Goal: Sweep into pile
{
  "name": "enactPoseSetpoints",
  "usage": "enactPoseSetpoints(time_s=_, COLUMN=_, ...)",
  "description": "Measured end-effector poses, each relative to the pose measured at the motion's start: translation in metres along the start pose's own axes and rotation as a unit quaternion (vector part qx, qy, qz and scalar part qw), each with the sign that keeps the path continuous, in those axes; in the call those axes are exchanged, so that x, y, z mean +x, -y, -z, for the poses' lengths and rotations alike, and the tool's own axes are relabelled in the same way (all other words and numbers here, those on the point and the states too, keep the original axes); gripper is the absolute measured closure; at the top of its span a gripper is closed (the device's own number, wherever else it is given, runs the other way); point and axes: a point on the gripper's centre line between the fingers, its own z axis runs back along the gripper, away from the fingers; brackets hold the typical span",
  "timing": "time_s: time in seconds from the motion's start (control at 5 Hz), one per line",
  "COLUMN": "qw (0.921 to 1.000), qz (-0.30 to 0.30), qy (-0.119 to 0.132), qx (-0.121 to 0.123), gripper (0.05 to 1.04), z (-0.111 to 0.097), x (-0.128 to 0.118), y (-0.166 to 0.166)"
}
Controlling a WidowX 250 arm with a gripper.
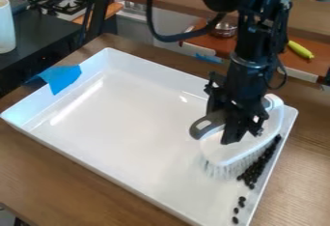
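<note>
"Many small dark pellets (256,168), bunched in a slanting strip inside the white tray (129,104), along its right wall as the camera sees it. Any strays?"

"A few. They trail off from the strip toward the tray's near right corner, spaced apart, loose on the floor of the tray."

"And the brush (230,153)?"

"In the tray's right part, beside the strip. White body, pale bristles (222,170) pointing down, grey loop at one end of the handle. Bristle edge lies right along the pellets."

"Claw?"

"Black gripper (243,134) over the right part of the tray, clamped on the brush's handle. Arm (248,51) comes in from the top edge of view, above the tray's far side. Black cable loops off it."

"Around the tray?"

"Wooden table (45,172) underneath. Blue tape (61,77) folded over the tray's left wall, near the far left corner."

"Farther out?"

"Beyond the tray's far side: a shiny metal bowl (225,28) and, right of it, a long yellow-green object (300,49). Stove top (58,0) with burners, well beyond the tray's far left corner."
</note>
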Motion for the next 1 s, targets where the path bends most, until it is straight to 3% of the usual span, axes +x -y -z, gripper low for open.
enactPoseSetpoints(time_s=0.2, qw=0.9999, qz=0.009, qy=-0.007, qx=-0.006, gripper=0.598, z=0.001, x=-0.012, y=0.004)
enactPoseSetpoints(time_s=0.4, qw=0.9998, qz=-0.002, qy=0.003, qx=-0.019, gripper=0.598, z=-0.003, x=-0.011, y=0.004)
enactPoseSetpoints(time_s=0.6, qw=0.9962, qz=-0.064, qy=0.026, qx=-0.053, gripper=0.597, z=-0.014, x=-0.017, y=-0.013)
enactPoseSetpoints(time_s=0.8, qw=0.9746, qz=-0.186, qy=0.068, qx=-0.105, gripper=0.598, z=-0.042, x=-0.031, y=-0.042)
enactPoseSetpoints(time_s=1.0, qw=0.9544, qz=-0.244, qy=0.096, qx=-0.142, gripper=0.598, z=-0.073, x=-0.051, y=-0.069)
